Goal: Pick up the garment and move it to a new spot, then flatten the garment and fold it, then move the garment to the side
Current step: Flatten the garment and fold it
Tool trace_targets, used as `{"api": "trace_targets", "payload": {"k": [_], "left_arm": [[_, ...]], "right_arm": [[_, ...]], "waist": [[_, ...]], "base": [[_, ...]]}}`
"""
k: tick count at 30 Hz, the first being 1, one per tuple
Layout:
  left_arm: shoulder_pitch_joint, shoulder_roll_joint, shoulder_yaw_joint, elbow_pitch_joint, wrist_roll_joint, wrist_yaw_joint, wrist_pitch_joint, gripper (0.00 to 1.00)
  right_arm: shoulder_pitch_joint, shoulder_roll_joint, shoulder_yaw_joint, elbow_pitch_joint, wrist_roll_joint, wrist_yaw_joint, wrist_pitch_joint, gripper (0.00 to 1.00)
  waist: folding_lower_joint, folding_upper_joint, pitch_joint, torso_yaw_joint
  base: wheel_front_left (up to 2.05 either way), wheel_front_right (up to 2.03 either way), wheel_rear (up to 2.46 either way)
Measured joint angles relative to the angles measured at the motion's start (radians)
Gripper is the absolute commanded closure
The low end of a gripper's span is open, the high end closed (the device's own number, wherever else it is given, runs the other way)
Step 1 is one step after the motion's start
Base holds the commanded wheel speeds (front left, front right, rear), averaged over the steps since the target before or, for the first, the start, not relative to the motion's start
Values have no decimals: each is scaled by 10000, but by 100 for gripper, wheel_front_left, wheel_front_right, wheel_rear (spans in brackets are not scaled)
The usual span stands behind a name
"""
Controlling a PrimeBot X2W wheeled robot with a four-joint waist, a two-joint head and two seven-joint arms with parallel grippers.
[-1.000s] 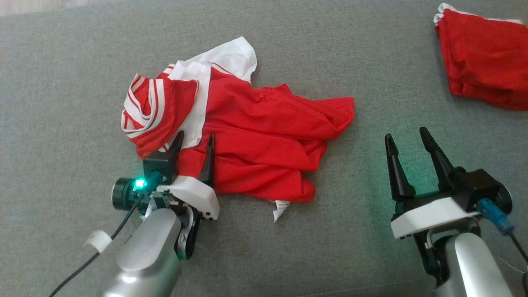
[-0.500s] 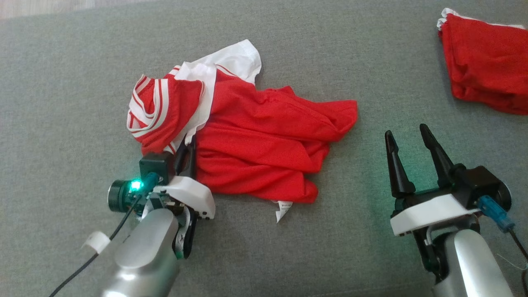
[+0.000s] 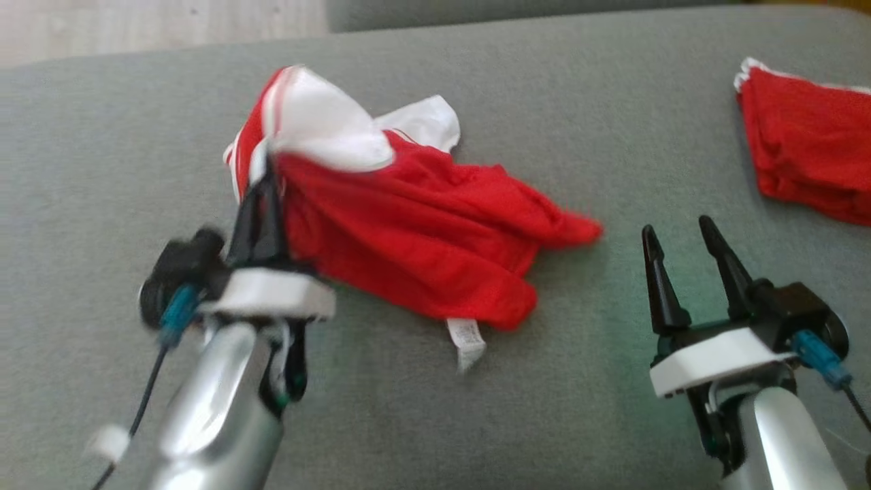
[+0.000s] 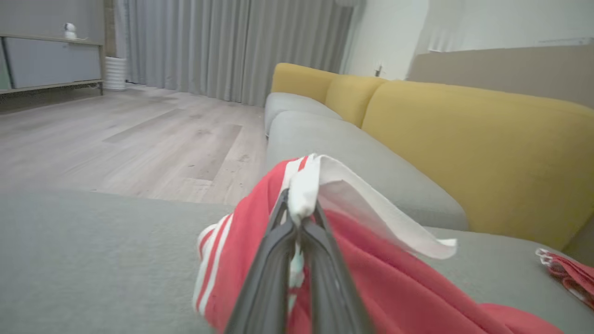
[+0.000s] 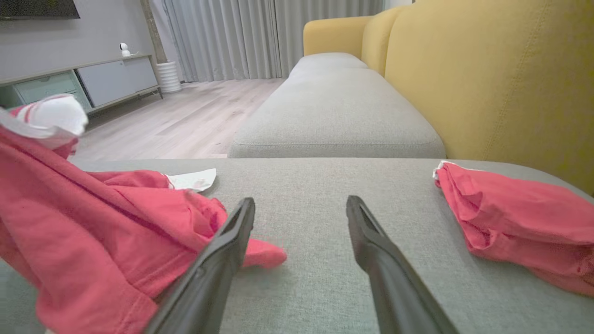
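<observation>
Garment, red with white trim, is pinched at its white-edged end between the closed fingers of the left tool. In the left wrist view the two dark fingers meet on a bunched white hem. That gripped end stands raised above the grey sofa seat, with a white panel draped past the fingertips and red-and-white striped trim hanging on the tool's left. From there the red body slopes down to the robot's right and lies crumpled on the seat. A white sleeve shows behind it, and a white care label sticks out from its near edge. The right tool points across bare cushion just right of the garment's tip, its fingers spread apart and holding nothing. Well apart, at the far right of the seat, lies a second red garment, folded. Yellow back cushions rise behind the seat.
</observation>
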Motion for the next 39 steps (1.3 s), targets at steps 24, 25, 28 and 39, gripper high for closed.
{"api": "trace_targets", "payload": {"k": [24, 25, 28, 39], "left_arm": [[3289, -420, 2520, 360, -150, -190, -12, 6], [3311, -430, 2596, 265, -46, -261, -12, 0], [3372, -454, 2790, -196, 355, -418, -12, 0], [4223, -449, 2207, -1578, 1695, -930, -12, 0]], "right_arm": [[521, 2, -75, -121, -104, 0, 433, 0], [521, 2, -90, -115, -104, 0, 433, 0], [536, 2, -150, -86, -104, 0, 433, 0], [1196, 4, -226, 144, -100, 0, 431, 0]], "waist": [[0, 0, -570, 893], [1, 0, -605, 893], [0, 0, -739, 905], [0, 0, -1517, 1062]], "base": [[0, 0, 0], [0, 0, 0], [0, 0, 0], [0, 0, 0]]}}
